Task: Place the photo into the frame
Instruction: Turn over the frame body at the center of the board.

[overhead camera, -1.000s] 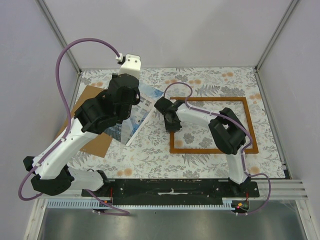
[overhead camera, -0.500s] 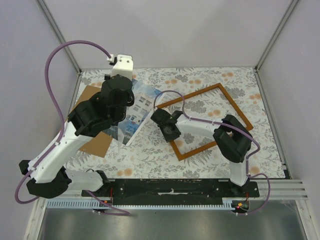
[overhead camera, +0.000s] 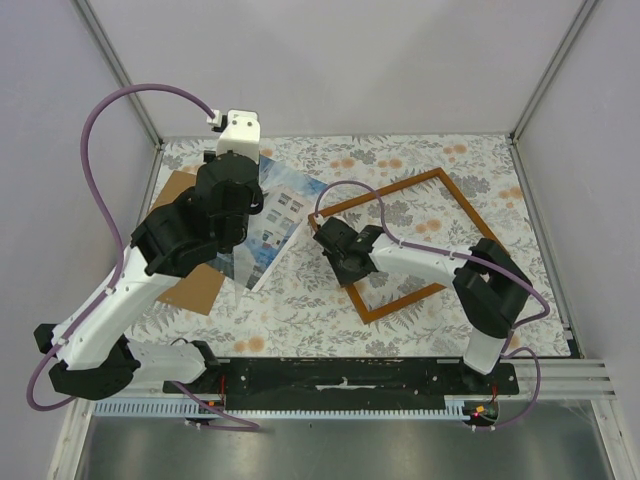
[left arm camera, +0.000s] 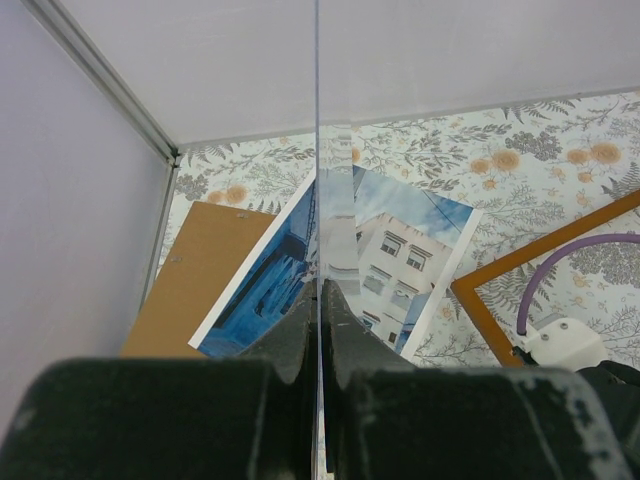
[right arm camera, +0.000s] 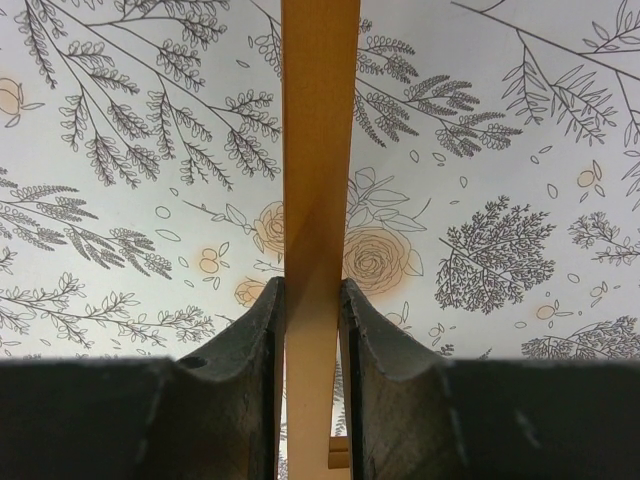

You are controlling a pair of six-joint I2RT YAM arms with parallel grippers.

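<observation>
Now clamping a frame (right arm camera: 320, 120) rail with right gripper (right arm camera: 312, 295), jaws partly closed and snug on both sides of it. Noted frame flat and skewed on table (overhead camera: 300, 310), its opening showing only tablecloth. Pinching a thin clear sheet (left arm camera: 317, 120) upright in left gripper (left arm camera: 320, 300), jaws fully closed. Found photo (left arm camera: 400, 250) below, face up, outside frame to its left, one edge over brown board (left arm camera: 195, 260). Judged early: nothing loaded. Left: squaring frame, setting photo inside rails.

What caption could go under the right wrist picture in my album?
The right claw pinches one rail of the orange-brown frame, with the flowery tablecloth behind.
</observation>
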